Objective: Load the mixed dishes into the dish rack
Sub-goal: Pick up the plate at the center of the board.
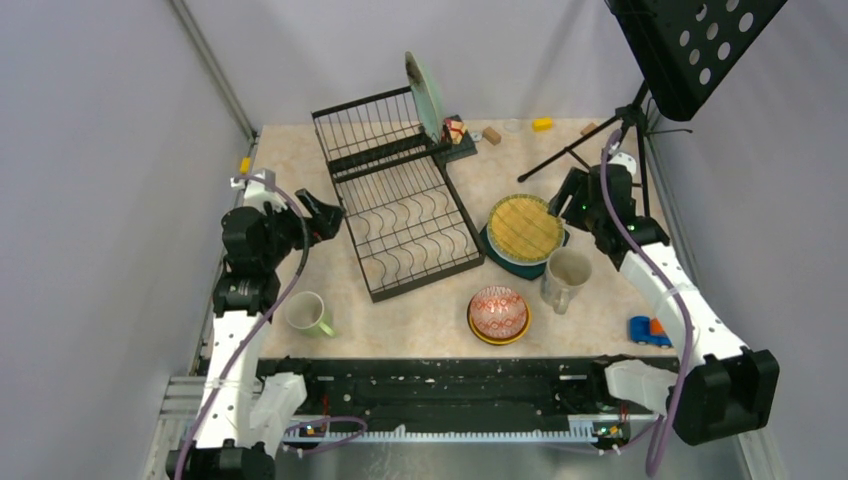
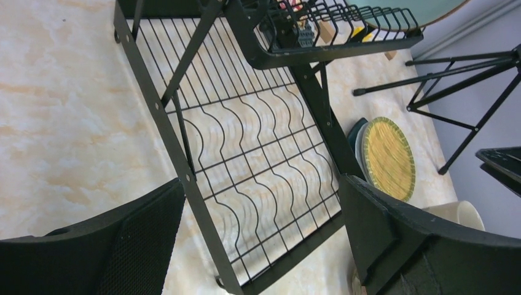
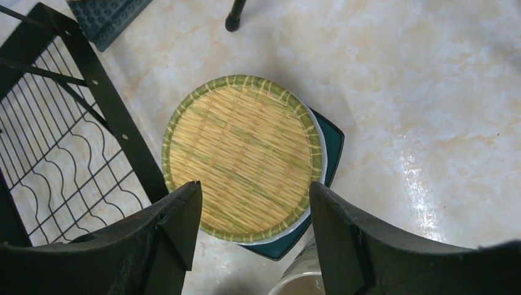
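Note:
The black wire dish rack (image 1: 352,232) lies at the table's middle left. A pale teal plate (image 1: 425,95) stands in its raised back section. Right of the rack, a cream-yellow woven-look plate (image 1: 525,225) tops a white plate and a dark teal plate (image 3: 332,147). A cream mug (image 1: 566,277) stands in front of this stack. A red-patterned bowl (image 1: 498,309) sits in a yellow-orange bowl. A light-green mug (image 1: 308,313) stands front left. My left gripper (image 1: 325,215) is open and empty at the rack's left edge (image 2: 178,147). My right gripper (image 1: 570,195) is open and empty above the stack (image 3: 239,153).
A black tripod music stand (image 1: 600,140) stands at the back right, close to my right arm. Small toy blocks (image 1: 542,124) lie along the back edge. A blue toy car (image 1: 648,331) sits at the front right. Grey walls close in both sides.

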Robot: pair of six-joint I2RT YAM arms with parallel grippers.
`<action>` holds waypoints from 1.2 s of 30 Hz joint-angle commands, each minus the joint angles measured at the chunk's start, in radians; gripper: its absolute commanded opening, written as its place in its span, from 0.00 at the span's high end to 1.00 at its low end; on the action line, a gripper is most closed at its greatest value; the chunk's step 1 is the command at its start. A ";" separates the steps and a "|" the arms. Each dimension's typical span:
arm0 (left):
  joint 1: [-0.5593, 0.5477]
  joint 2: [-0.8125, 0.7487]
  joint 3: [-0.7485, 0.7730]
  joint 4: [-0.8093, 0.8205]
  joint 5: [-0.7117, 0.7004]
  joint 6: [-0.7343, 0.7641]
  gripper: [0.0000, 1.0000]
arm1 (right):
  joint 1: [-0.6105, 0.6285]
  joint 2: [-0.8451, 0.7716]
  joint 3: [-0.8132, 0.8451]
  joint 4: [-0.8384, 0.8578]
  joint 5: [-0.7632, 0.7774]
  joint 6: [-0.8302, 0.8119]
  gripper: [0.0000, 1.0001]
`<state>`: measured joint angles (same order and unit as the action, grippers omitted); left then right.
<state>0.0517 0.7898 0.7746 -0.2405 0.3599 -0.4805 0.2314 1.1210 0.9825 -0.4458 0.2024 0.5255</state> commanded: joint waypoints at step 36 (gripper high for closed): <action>0.000 0.156 0.114 0.024 0.221 0.093 0.04 | -0.168 0.522 0.121 0.008 -0.274 -0.190 0.37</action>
<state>0.0517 0.9463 0.8402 -0.2787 0.5491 -0.4274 0.0734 1.6356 1.1213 -0.4767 -0.0200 0.3511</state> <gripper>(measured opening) 0.959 0.641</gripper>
